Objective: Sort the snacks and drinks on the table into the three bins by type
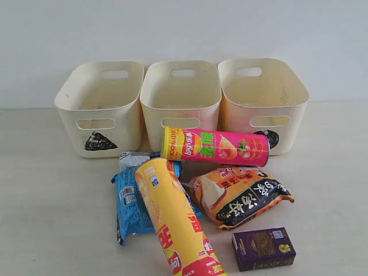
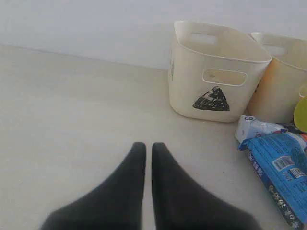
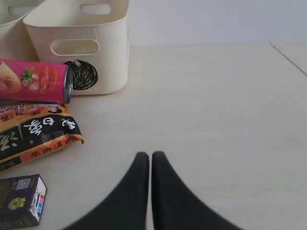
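Three cream bins stand in a row at the back of the table (image 1: pixel 46 201): the triangle bin (image 1: pixel 100 106), a middle bin (image 1: pixel 181 98) whose mark is hidden, and the circle bin (image 1: pixel 261 98). A pink chip tube (image 1: pixel 215 146) lies in front of them. A yellow chip tube (image 1: pixel 172 221) lies over a blue bag (image 1: pixel 129 204), with a white-and-blue soft packet (image 1: pixel 131 158) behind. An orange-black bag (image 1: pixel 241 195) and a purple box (image 1: pixel 263 248) lie to the right. My left gripper (image 2: pixel 149 144) is shut and empty over bare table, apart from the triangle bin (image 2: pixel 213 72). My right gripper (image 3: pixel 149 154) is shut and empty, away from the purple box (image 3: pixel 19 199).
A pale wall rises behind the bins. In the right wrist view a table edge or seam (image 3: pixel 288 57) runs at the far corner. Bare tabletop lies to the left of the blue bag (image 2: pixel 283 167) and to the right of the orange-black bag (image 3: pixel 36 134).
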Robot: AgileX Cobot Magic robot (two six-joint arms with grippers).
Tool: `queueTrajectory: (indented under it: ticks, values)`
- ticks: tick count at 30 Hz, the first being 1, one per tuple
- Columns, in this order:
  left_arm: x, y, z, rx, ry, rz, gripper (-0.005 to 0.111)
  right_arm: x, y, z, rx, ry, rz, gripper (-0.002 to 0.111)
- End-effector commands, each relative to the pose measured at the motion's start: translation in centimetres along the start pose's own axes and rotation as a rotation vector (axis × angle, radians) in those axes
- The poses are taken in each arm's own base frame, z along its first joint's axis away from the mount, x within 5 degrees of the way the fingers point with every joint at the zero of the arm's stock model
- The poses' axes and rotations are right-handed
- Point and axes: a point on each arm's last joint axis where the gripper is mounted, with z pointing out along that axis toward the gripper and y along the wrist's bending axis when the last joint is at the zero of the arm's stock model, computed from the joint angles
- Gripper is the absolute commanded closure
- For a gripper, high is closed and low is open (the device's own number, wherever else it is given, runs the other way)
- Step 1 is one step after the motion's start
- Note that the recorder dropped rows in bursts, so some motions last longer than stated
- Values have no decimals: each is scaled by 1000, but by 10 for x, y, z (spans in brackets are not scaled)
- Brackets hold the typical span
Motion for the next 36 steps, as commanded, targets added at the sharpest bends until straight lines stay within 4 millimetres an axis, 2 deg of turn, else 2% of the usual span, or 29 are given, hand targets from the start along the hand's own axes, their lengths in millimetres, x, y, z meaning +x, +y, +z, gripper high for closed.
queueTrajectory:
  ticks: [1,8,12,15,19,23,24,25,26,27,28,32,34,36]
  values:
    - [1,0,0,-2,2,5,102,1,0,0,3,-7,-6,108]
    - [1,0,0,-2,2,5,102,1,0,0,3,-7,-6,108]
    - [1,0,0,-2,2,5,102,-4,-1,0,17,-61,-129,108]
    - [1,0,0,-2,2,5,102,-11,-1,-1,15,-140,-81,108]
    - [1,0,0,-2,2,5,102,-29,-1,-5,-13,-343,120,108]
    - [1,0,0,-2,2,5,102,-50,-2,-16,-25,-602,144,108]
    - [1,0,0,-2,2,5,102,-62,-3,-26,-30,-772,149,108]
    - [1,0,0,-2,2,5,102,-67,-4,-31,-32,-847,171,108]
    - [1,0,0,-2,2,5,102,-76,-6,-43,-75,-1021,276,108]
    - [1,0,0,-2,2,5,102,-78,-8,-47,-132,-1072,395,108]
    - [1,0,0,-2,2,5,102,-84,-7,-50,-159,-1061,435,108]
    - [1,0,0,-2,2,5,102,-124,1,-64,-192,-764,500,108]
    - [1,0,0,-2,2,5,102,-147,4,-68,-176,-638,505,108]
    - [1,0,0,-2,2,5,102,-179,6,-74,-168,-563,501,108]
